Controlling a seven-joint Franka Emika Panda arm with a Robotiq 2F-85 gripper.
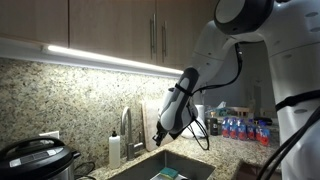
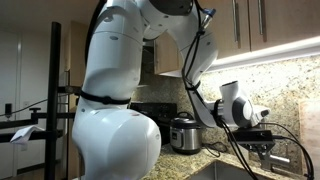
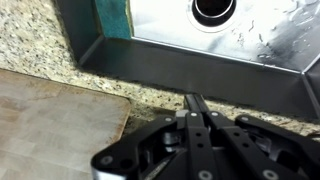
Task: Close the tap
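Hand (image 3: pixel 195 103) over counter (image 3: pixel 140 92) beside wooden board (image 3: pixel 55 125)

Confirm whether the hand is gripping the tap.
No, in an exterior view the hand hangs to one side of the tap, with a visible gap between them.

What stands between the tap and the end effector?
In an exterior view, a pale wooden board stands upright at the backsplash between the tap and the end effector. Nothing else shows in that stretch.
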